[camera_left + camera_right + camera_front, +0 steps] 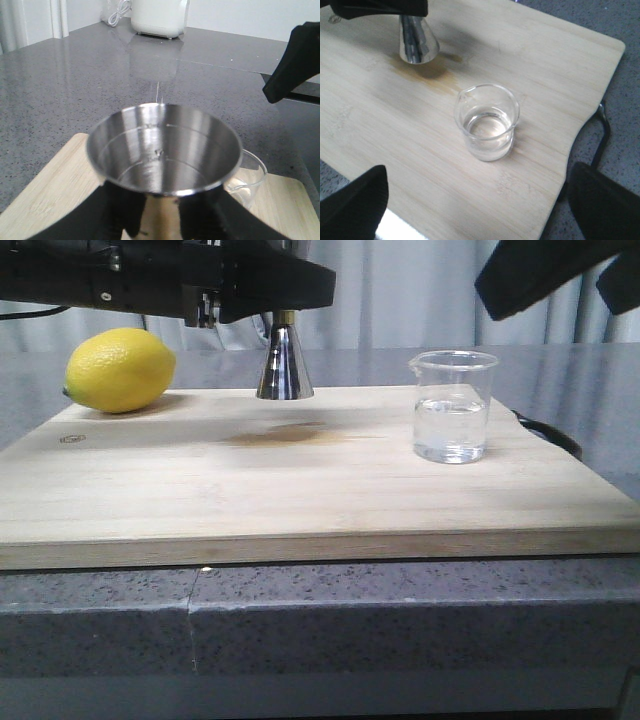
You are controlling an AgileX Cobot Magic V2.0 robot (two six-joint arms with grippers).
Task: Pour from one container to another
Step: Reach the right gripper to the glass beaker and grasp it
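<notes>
The steel jigger [283,368] is held upright in the air above the wooden board [300,495], and its open top cup [162,147] looks empty. My left gripper [285,318] is shut on its narrow waist, black fingers [120,212] on both sides. Its base does not touch the board. The glass beaker [453,405] stands on the board's right part, partly filled with clear liquid [487,127]. My right gripper [480,220] hangs open above it, fingers [355,205] spread wide with nothing between them.
A yellow lemon [120,368] lies at the board's back left corner. A brownish mark [290,435] shows on the wood in front of the jigger. A black wire handle [602,135] sticks out past the board's right edge. A white appliance [157,17] stands far back on the counter.
</notes>
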